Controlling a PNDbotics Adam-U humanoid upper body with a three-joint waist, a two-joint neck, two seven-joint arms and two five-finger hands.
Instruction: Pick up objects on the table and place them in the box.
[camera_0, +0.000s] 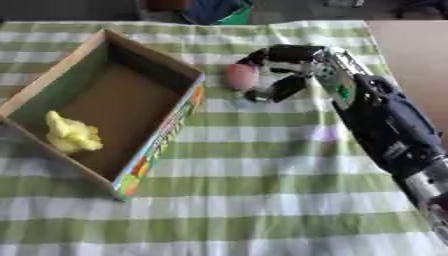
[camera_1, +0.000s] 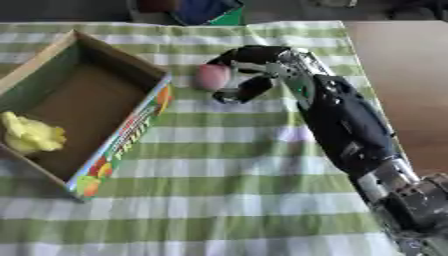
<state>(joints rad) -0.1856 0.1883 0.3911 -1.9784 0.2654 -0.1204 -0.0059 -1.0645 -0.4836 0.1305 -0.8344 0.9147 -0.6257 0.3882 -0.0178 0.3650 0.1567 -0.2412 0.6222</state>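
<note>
1. While the right hand (camera_0: 278, 75) reaches in from the right, its fingers curl around a pink egg-shaped object (camera_0: 241, 76), just right of the box's (camera_0: 166, 127) right corner
2. Inside the box, a yellow object (camera_0: 72, 132) lies at the near left
3. Everything sits on a green checked tablecloth (camera_0: 262, 190)
</note>
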